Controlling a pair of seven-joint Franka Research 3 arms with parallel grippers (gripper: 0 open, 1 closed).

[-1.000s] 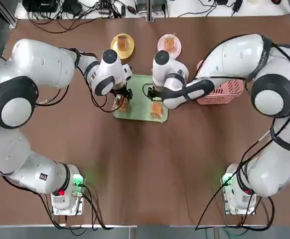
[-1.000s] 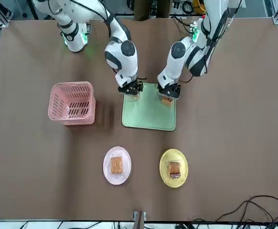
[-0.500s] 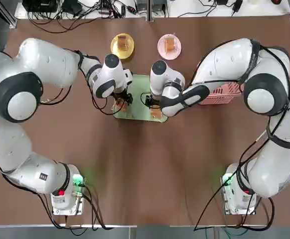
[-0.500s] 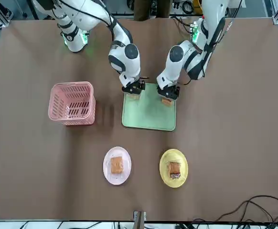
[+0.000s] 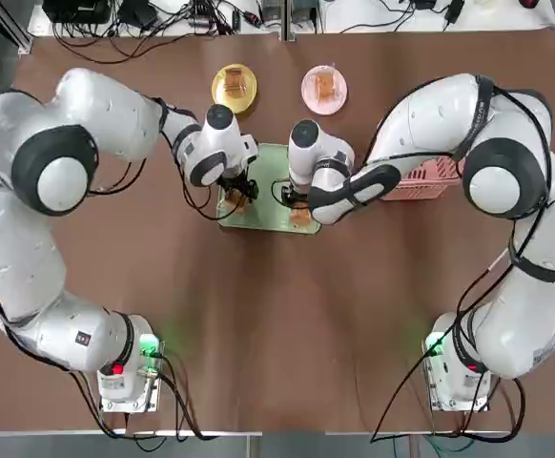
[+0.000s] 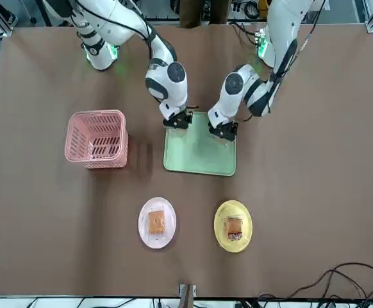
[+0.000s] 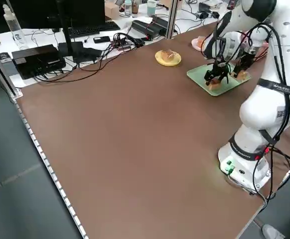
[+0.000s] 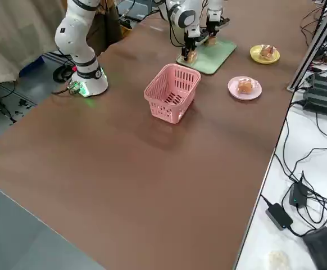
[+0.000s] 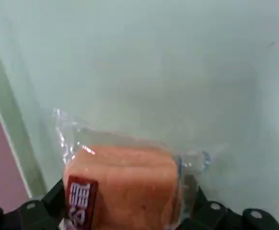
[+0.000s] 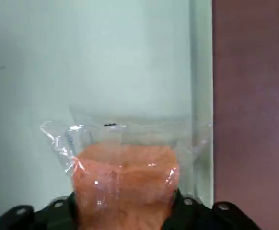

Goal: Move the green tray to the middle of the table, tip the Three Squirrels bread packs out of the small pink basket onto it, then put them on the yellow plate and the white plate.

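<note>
My left gripper (image 9: 130, 211) now stands wide, fingers either side of a bread pack (image 9: 125, 184) on the green tray (image 6: 200, 154). My right gripper (image 10: 122, 211) has narrowed around another pack (image 10: 125, 182) by the tray's edge, so a second pair seems ready for lifting to the plates.

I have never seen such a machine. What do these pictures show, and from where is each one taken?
Two white robot arms work at one table. One picture looks down from above, one faces the robot, two come from its sides, and two from its wrists.

On the table are a green tray, a pink basket, and a white plate and yellow plate, each with one bread pack.

Both hands, left and right, are low over the tray, each around a bread pack. I cannot tell whether either is gripped firmly.
</note>
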